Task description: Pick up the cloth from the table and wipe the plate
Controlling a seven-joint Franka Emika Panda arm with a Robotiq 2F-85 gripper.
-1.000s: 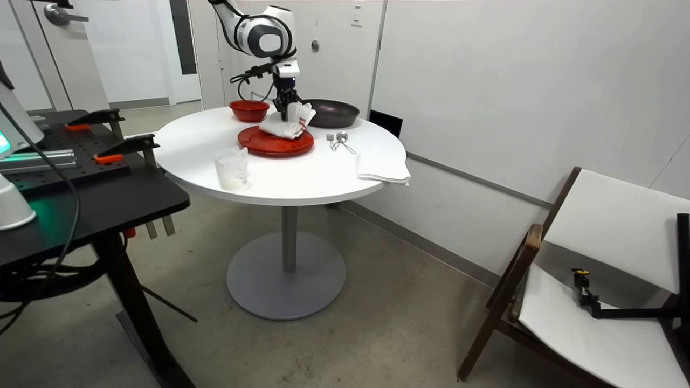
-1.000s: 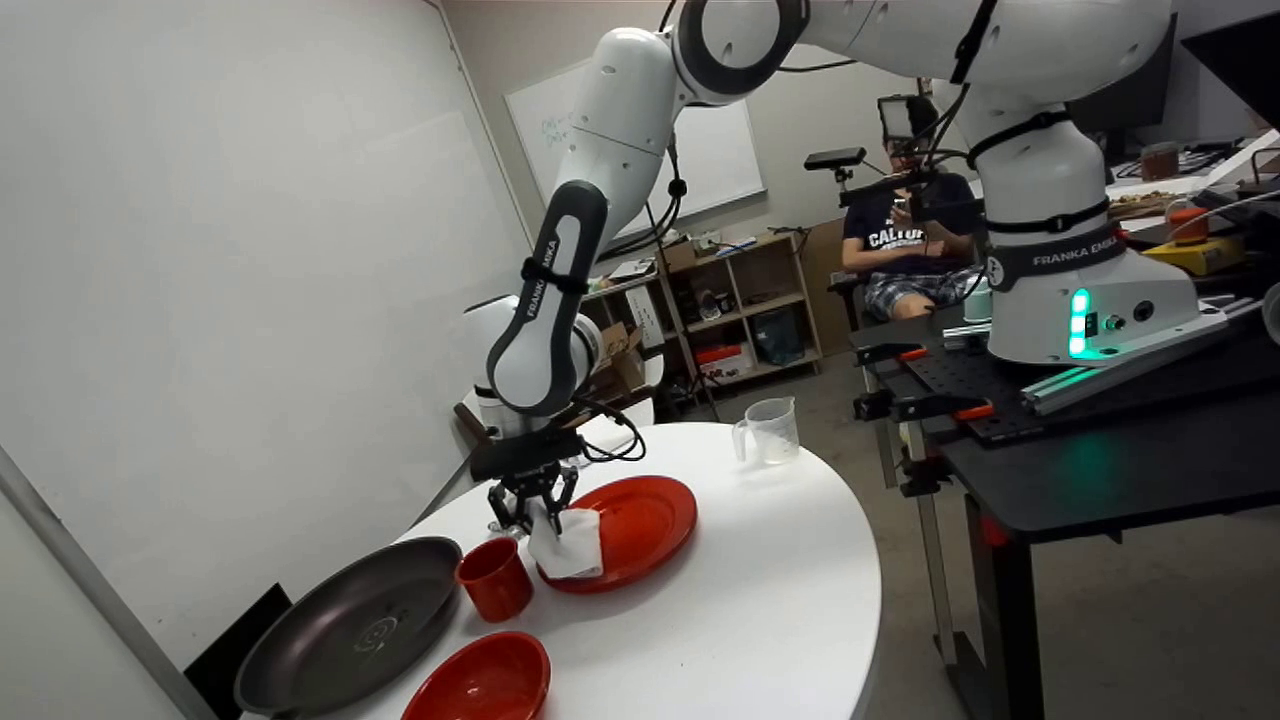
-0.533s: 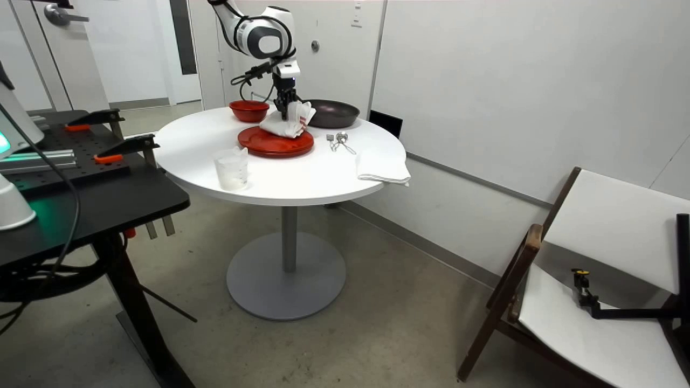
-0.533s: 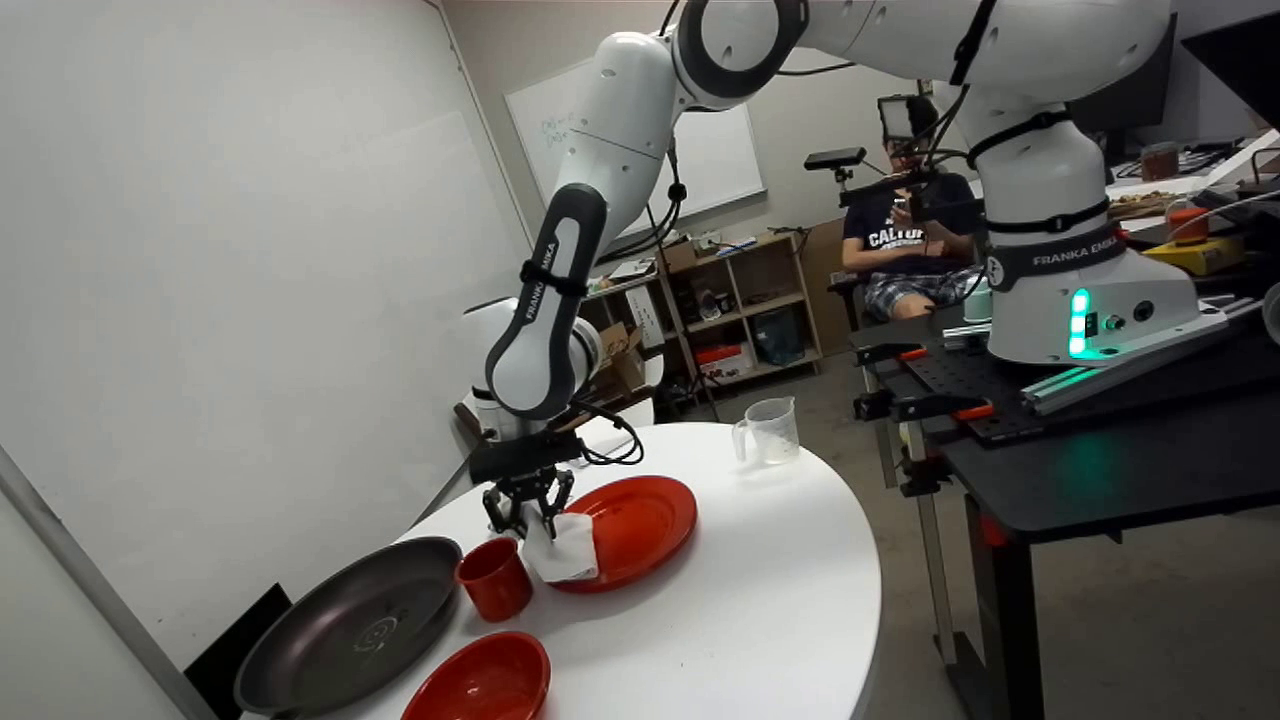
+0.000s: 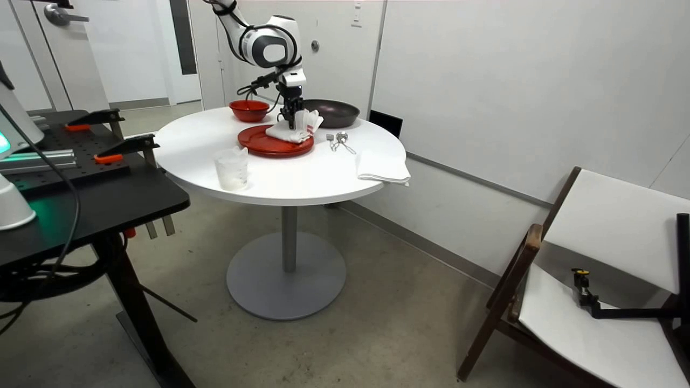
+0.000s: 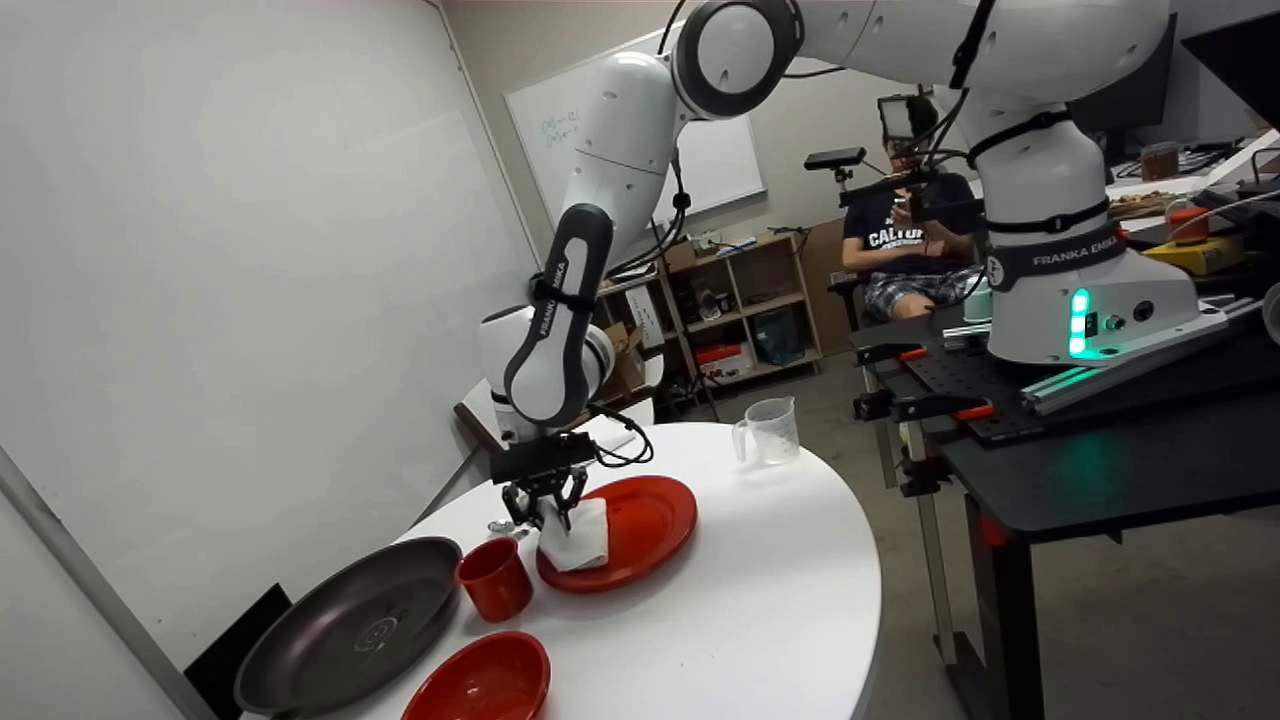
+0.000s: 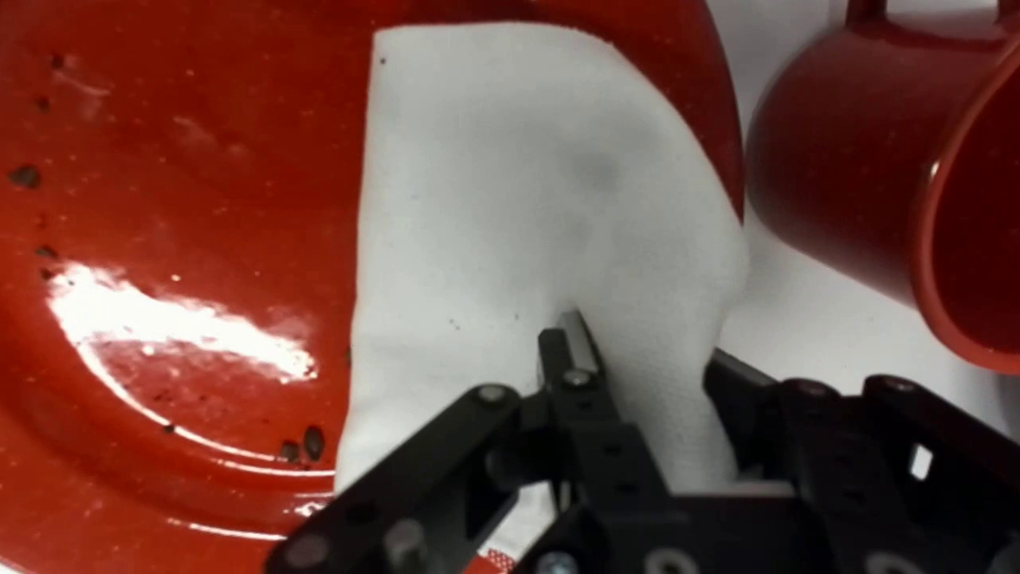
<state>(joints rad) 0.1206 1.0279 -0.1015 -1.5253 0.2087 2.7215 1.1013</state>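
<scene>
The white cloth (image 7: pixel 510 183) with red markings is bunched between the fingers of my gripper (image 7: pixel 647 343), which is shut on it. Its loose end spreads flat over one side of the red plate (image 7: pixel 223 199) in the wrist view. Dark crumbs (image 7: pixel 24 176) dot the uncovered part of that plate. In both exterior views the gripper (image 6: pixel 548 518) points down, with the cloth (image 6: pixel 585 545) lying on the plate (image 6: pixel 650 525) near its edge on the cup's side. The plate rests on the round white table (image 5: pixel 188 145). Cloth hides part of the plate's surface.
A red cup (image 6: pixel 495 580) stands close beside the plate. Nearby are a red bowl (image 6: pixel 485 680) and a dark pan (image 6: pixel 360 630). A clear measuring jug (image 5: pixel 232 170), metal utensils (image 5: pixel 340 141) and another white cloth (image 5: pixel 383 168) over the rim are also on the table.
The gripper has come down and, in both exterior views, shifted right, dragging the cloth along over the plate. It stays shut on the cloth throughout.
</scene>
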